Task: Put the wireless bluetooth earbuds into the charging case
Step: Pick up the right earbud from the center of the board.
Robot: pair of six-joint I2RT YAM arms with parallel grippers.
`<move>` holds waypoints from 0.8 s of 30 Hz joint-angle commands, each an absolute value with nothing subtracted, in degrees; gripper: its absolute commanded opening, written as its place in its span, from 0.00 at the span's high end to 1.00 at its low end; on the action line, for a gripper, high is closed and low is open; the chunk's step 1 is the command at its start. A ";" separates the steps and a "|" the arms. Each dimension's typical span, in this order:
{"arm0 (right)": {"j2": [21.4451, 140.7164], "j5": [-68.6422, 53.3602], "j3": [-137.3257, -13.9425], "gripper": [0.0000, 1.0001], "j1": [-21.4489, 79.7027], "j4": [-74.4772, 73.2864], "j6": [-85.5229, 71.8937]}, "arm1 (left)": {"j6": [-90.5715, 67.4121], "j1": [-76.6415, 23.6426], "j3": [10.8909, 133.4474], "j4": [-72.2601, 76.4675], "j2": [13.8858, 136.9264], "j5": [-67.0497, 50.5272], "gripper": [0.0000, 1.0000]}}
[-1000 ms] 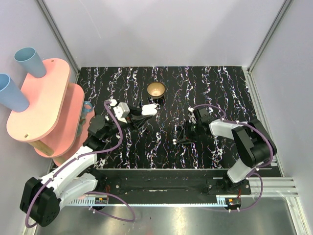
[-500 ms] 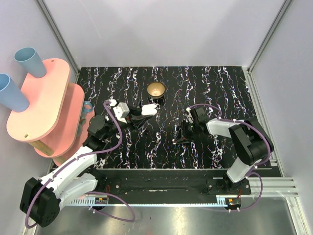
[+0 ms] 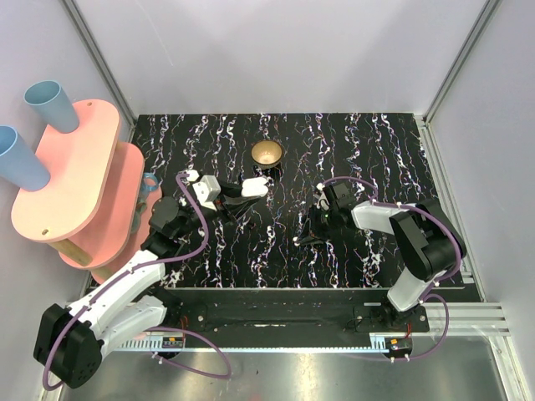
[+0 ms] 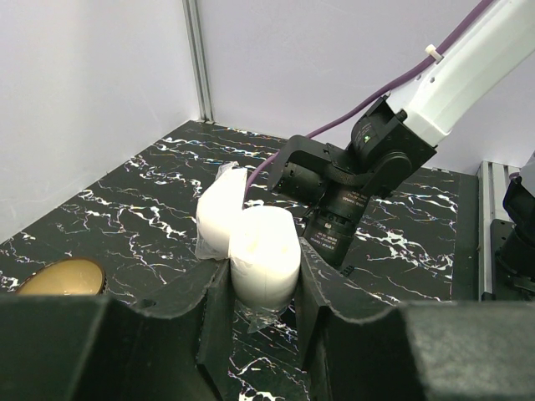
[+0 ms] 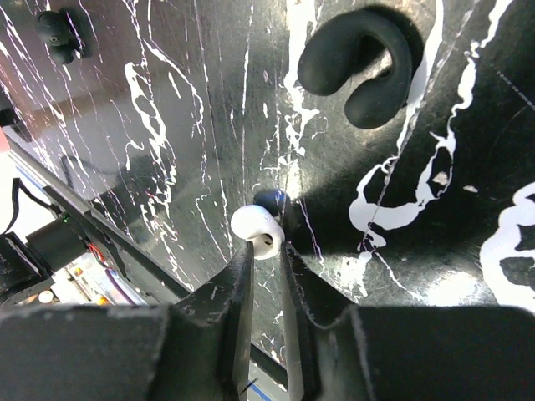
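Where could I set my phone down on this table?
Bare tabletop lies at the far right corner, beyond the right arm, and between the brass bowl and the pink shelf. The middle is crowded: left gripper with charging case, right gripper at an earbud.

A small round brass-coloured bowl [image 3: 267, 153] stands on the black, white-veined marbled tabletop [image 3: 376, 150], towards its far edge. Well to the left of the bowl, off the slab, a pink two-tier oval shelf [image 3: 71, 167] leans in. Two light blue plastic cups [image 3: 50, 104] [image 3: 18, 157] sit on its top tier. A black rubbery C-shaped piece [image 5: 330, 63] lies flat on the marble; where it lies from the bowl I can't tell.
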State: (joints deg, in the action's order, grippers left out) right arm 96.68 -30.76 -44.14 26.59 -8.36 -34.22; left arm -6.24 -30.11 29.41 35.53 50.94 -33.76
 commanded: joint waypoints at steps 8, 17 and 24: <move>97.47 -30.23 -46.23 0.78 27.33 -7.03 -32.96 | -5.27 -30.23 29.79 36.39 50.54 -32.70 1.00; 95.89 -28.56 -46.05 0.71 27.33 -7.12 -32.08 | -5.19 -30.32 29.88 35.77 50.19 -32.43 1.00; 93.96 -26.72 -45.88 0.72 27.33 -7.03 -32.17 | -5.19 -30.23 29.62 35.77 50.27 -32.61 1.00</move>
